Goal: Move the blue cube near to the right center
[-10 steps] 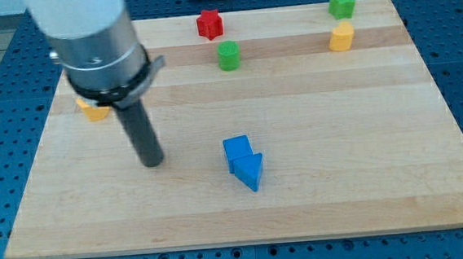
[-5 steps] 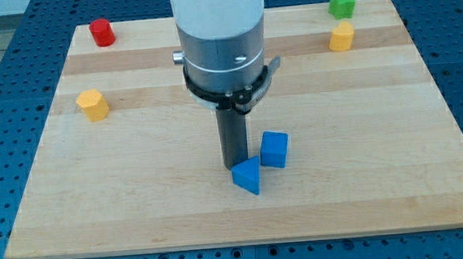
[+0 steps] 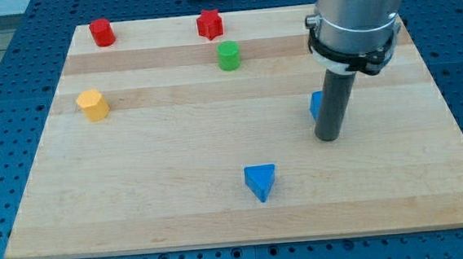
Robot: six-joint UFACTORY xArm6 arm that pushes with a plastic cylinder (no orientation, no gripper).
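The blue cube (image 3: 316, 105) sits right of the board's centre, mostly hidden behind my rod; only its left edge shows. My tip (image 3: 328, 137) rests on the board just in front of the cube, toward the view's bottom. A blue triangular block (image 3: 260, 180) lies apart, lower and to the left of the tip.
A red cylinder (image 3: 101, 32) and a red star-like block (image 3: 209, 23) sit along the view's top. A green cylinder (image 3: 228, 55) lies below the red star. A yellow block (image 3: 92, 104) sits at the left. The arm's body hides the top right corner of the wooden board (image 3: 181, 223).
The arm has swept from the board's left, through the centre, to the right. The blue cube has moved right and up, away from the blue triangular block, which shifted slightly.
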